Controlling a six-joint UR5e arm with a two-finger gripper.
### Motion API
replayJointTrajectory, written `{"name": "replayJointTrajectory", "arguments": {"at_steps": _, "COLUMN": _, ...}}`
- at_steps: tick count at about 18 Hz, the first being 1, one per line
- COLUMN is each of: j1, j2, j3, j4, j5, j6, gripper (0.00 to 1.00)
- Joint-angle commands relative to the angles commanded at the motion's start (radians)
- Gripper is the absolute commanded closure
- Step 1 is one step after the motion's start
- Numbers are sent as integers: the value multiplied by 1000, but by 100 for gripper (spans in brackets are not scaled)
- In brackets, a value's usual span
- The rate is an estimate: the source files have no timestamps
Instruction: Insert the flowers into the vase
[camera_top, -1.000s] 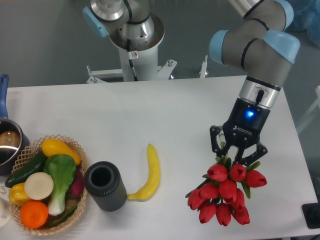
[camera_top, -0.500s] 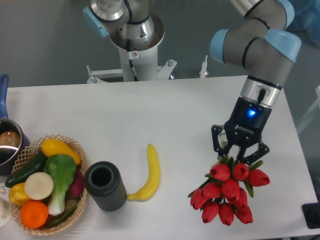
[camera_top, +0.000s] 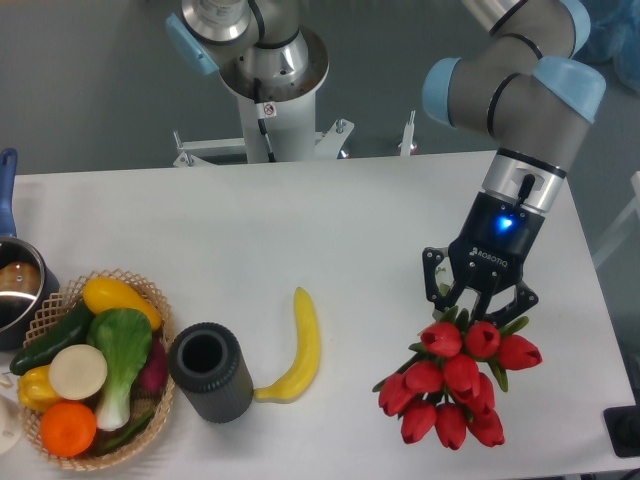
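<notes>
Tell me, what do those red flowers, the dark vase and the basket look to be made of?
The flowers look artificial, plastic or fabric: evenly red, stiff heads. The vase seems matte dark grey plastic or rubber, thick-walled, without shine; I can't tell which. The basket looks like woven tan wicker.

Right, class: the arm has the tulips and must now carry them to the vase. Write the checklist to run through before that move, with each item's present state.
1. Gripper closed on the flowers: ok, fingers sit around the stem end.
2. Stems pointing down for insertion: cannot tell, they are hidden under the gripper, and the blooms point toward the camera.
3. Vase upright, mouth open: ok, the dark opening looks empty.
4. Path to the vase: not ok if kept low, since the banana lies between.
5. Room around the vase: not ok, the wicker basket sits tight against its left side.
6. Bunch fits the mouth: cannot tell; the blooms spread wider than the vase.
</notes>
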Motion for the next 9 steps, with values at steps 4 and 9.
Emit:
{"name": "replayJointTrajectory", "arguments": {"at_steps": 4, "j1": -49, "j2": -3, "j3": 9, "j4": 8, "j5": -101, "j6": 2, "gripper": 68}}
{"name": "replayJointTrajectory", "arguments": {"at_steps": 9, "j1": -120, "j2": -3, "j3": -12, "j4": 43, "j5": -225, "j6": 6, "gripper": 67}}
